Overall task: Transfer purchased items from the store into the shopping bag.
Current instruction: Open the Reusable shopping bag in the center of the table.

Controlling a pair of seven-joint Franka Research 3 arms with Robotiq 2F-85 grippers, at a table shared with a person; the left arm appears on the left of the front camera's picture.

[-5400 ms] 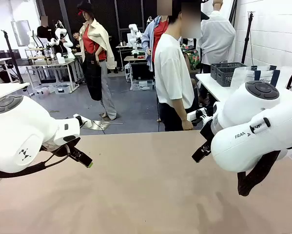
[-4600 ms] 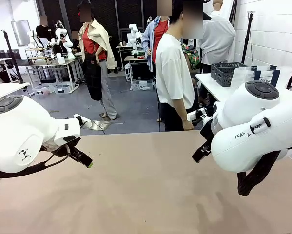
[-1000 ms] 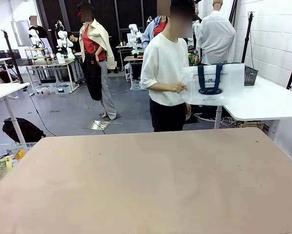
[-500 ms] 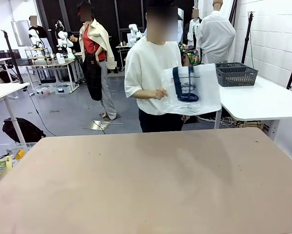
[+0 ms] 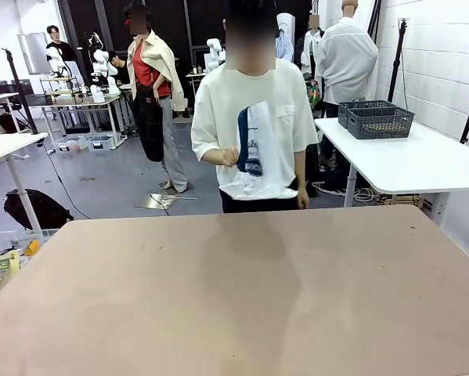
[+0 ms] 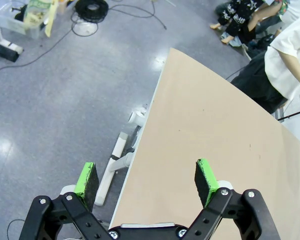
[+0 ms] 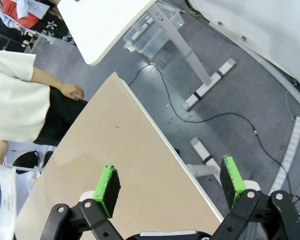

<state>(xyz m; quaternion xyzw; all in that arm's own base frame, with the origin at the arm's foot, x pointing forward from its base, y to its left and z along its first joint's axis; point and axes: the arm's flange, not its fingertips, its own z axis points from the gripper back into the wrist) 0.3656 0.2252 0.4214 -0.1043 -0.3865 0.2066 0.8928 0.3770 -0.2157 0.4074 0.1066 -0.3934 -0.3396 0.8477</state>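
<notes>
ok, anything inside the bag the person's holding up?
Can't tell. The shopping bag hangs crumpled from the person's hand, navy handles and print showing through the translucent plastic. Its wrinkled bottom folds and the white shirt behind hide any contents.

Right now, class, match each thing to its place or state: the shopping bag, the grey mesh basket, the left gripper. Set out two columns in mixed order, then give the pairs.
1 shopping bag
2 mesh basket
3 left gripper

A on the white table
B fingers apart, over the brown table's edge
C held by the person's hand

Pairs: 1-C, 2-A, 3-B.
</notes>
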